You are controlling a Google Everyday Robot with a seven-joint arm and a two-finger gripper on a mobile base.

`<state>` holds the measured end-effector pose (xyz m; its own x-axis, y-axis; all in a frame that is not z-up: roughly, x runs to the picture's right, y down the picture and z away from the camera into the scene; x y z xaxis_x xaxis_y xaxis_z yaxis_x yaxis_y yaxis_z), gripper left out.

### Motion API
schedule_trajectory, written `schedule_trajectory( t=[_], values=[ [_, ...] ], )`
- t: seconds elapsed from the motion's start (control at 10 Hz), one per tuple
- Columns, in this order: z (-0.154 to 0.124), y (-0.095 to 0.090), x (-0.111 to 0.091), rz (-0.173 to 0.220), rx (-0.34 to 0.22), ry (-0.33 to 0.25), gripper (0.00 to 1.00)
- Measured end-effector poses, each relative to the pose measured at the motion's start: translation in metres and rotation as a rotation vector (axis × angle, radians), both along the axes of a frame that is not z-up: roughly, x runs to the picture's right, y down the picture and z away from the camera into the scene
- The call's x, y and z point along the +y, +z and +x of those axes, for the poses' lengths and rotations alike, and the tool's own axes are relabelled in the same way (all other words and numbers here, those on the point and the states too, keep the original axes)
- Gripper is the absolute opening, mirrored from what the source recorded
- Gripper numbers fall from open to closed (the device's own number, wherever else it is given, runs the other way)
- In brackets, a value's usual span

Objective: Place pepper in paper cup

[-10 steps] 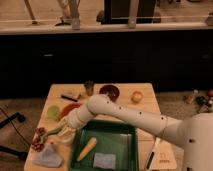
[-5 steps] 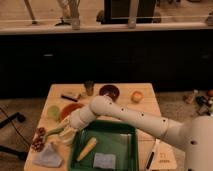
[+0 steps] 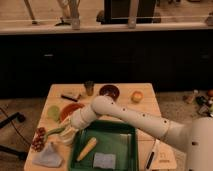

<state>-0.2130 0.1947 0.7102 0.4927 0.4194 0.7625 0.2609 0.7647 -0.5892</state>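
The gripper is low over the front left part of the table, at the end of the white arm that reaches in from the right. Whether it is clamped or apart I cannot tell. The pepper is at its tip: one end meets the gripper, and the rest curves out to the left. The paper cup stands directly under the gripper, just beside the left edge of the green tray. If the pepper touches the cup, I cannot tell. In the tray lie a yellow vegetable, placed diagonally, and a grey-blue sponge near the front. Left of the cup there is a bunch of red grapes, and in front of them a pale cloth. Behind the gripper are a pale green disc and a red plate, partly covered by the arm. Further back stand a dark tumbler, a dark red bowl and a round orange fruit.
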Motion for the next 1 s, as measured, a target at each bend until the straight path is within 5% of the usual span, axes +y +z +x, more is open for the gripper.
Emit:
schedule_trajectory(
  t=[0.3,1.0],
  values=[
    [0.0009,-0.0012,-0.0012,-0.001,-0.009,0.002,0.79],
    [0.0008,-0.0041,-0.0057,0.014,-0.034,-0.002,0.79]
  ],
)
